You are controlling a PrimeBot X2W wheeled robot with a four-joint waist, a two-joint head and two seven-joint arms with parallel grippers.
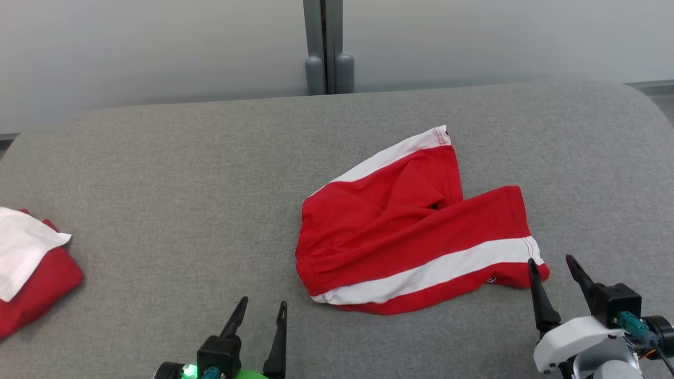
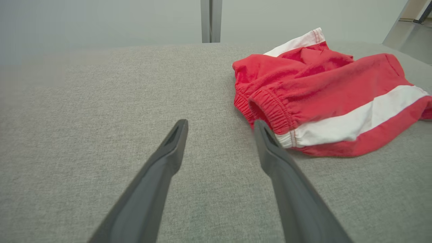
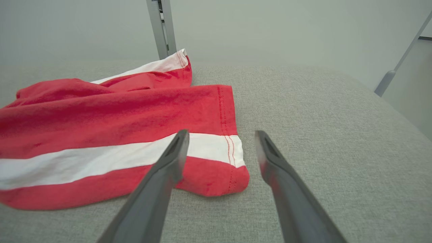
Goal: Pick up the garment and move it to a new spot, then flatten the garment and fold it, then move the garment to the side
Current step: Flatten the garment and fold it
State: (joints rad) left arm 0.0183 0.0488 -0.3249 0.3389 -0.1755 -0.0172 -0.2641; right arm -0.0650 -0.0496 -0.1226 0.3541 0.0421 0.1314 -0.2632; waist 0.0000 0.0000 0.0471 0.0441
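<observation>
Crumpled red-and-white garment [image 1: 405, 237], right of centre on the grey surface [image 1: 158, 184]. Left tool [image 1: 263, 302], bottom centre, and right tool [image 1: 551, 260], lower right: fingers spread wide, holding nothing. Folded cloth [image 1: 31, 273] cut off at left edge.

**Open room left of centre**

The surface [image 1: 174, 173] lies bare across the left-centre and top of the frame. The crumpled garment [image 1: 400, 231] blocks the centre right, and a red-and-white pile [image 1: 31, 268] sits at the left edge. A grey post [image 1: 326, 52] stands top centre.
</observation>
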